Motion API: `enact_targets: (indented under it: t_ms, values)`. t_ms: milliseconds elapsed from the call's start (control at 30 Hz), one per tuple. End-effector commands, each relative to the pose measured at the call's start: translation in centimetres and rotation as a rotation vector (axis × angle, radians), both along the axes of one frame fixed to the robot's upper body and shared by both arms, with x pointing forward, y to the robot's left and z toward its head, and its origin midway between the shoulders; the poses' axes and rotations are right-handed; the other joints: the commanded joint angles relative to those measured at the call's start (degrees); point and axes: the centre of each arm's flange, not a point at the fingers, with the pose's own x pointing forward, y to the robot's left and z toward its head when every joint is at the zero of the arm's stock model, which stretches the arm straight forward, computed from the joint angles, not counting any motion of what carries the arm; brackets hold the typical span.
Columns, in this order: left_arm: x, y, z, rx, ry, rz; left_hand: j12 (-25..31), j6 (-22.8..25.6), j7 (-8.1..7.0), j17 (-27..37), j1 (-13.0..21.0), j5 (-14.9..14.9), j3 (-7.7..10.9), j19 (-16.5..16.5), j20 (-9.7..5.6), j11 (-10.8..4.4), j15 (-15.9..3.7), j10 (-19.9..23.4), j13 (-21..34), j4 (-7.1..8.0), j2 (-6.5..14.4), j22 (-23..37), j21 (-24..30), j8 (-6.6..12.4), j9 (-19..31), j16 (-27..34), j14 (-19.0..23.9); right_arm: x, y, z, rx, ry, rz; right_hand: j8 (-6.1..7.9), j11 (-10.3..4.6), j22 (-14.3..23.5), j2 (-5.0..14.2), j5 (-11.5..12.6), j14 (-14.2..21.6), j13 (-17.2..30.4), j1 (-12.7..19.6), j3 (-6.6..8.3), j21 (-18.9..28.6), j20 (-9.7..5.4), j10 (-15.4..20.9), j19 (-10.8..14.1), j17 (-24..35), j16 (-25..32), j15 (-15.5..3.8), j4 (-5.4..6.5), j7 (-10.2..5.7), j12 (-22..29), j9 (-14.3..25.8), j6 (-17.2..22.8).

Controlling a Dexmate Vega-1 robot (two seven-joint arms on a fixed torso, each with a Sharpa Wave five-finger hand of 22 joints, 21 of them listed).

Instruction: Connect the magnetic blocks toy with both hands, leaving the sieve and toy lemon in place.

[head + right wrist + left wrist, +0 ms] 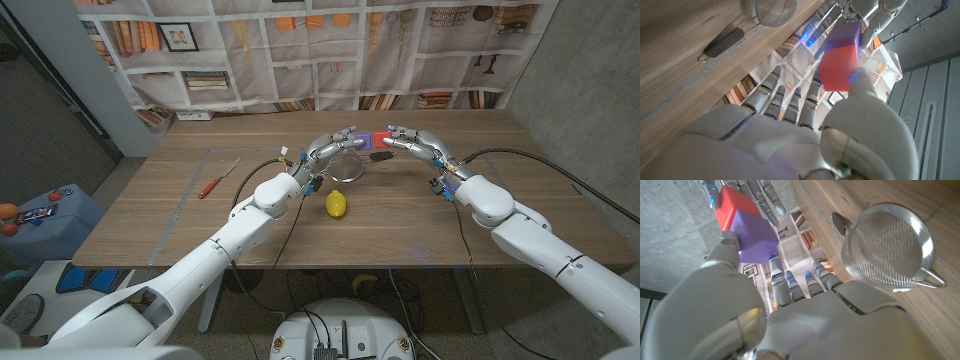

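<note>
The purple block (pixel 757 236) and the red block (pixel 732 207) sit face to face, with a small gap between them, held up in the air above the sieve (pixel 345 160) rather than resting on the counter (pixel 180 215). In the wrist views they read as one joined pair, but the connection is not yet made.

The left hand (pixel 335 145) pinches the purple block between thumb and fingertips; the right hand (pixel 405 140) holds the red one the same way, its thumb on the red face.

These look like small rigid plastic cubes: light, hard, smooth-sided and probably a little slippery under hard fingertips. They should not crush, but a skewed squeeze could twist them off the magnetic seam. My judgement is that the best hold is on opposite flat faces of each cube, well away from the joining face, so the magnets can pull square.

The sieve lies on the counter directly below the hands, its mesh bowl facing up. The toy lemon (pixel 336 204) rests nearer the robot than the sieve. A red-handled knife (pixel 217 179) lies well apart from the sieve, on the robot's left.
</note>
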Motion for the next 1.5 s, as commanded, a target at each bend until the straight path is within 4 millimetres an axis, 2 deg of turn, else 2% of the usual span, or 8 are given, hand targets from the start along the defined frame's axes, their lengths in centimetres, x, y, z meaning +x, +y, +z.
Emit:
enact_targets:
  t_ms: [33,667,1067,1500]
  values:
    - [0.0,0.0,0.0,0.003,0.001,-0.004,0.0,4.8,-4.53,0.1,2.5,0.4,0.14,-0.1,0.29,0.33,0.36,-0.1,0.1,0.19,2.8,0.1,0.1,0.53,0.3,0.1,0.0,0.1,0.4,0.1,-0.006,-0.002,0.015,0.10,0.13,0.1,3.62,0.0,0.0,0.2,3.0,-0.14,-0.1,-3.25,0.4,0.1,0.1,-0.1,-2.29,-0.03,-5.63,-0.1,0.2,6.2]
    - [0.8,-0.9,0.9,0.021,-0.012,-0.036,0.0,4.7,-4.67,0.1,2.4,0.5,0.11,0.0,0.33,0.36,0.42,-0.3,0.1,0.05,2.9,0.1,0.1,0.50,0.3,0.1,0.0,0.6,1.1,0.3,0.014,0.010,0.067,-0.41,0.00,0.1,3.86,-0.5,0.1,0.2,2.7,-0.45,0.0,-2.95,0.6,0.1,0.2,-0.1,-2.17,0.08,-5.65,-0.1,-0.1,6.1]
    - [1.3,-1.5,0.7,0.016,0.000,-0.053,0.0,4.4,-4.67,0.1,2.3,0.5,0.06,0.0,0.30,0.49,0.38,-0.4,0.1,-0.02,2.9,0.1,0.1,0.36,0.3,0.1,0.0,1.8,1.0,0.2,0.036,0.017,0.073,-0.66,0.09,0.1,3.95,-0.7,0.3,0.2,2.6,-0.60,0.0,-2.84,0.7,0.3,0.2,-0.1,-2.13,0.06,-5.66,-0.2,-0.2,6.2]
    - [1.2,-1.3,0.6,0.007,-0.003,-0.050,-0.1,3.0,-4.41,0.1,1.8,0.4,-0.23,-0.3,0.34,0.68,0.36,-0.8,0.1,0.04,2.6,0.1,0.0,-0.12,0.2,0.0,-0.3,2.4,0.9,0.2,0.044,0.019,0.076,-0.87,0.00,0.1,4.10,-0.9,0.4,0.2,2.5,-0.72,0.0,-2.84,1.0,0.4,0.2,-0.1,-2.13,0.04,-5.64,-0.1,-0.3,6.4]
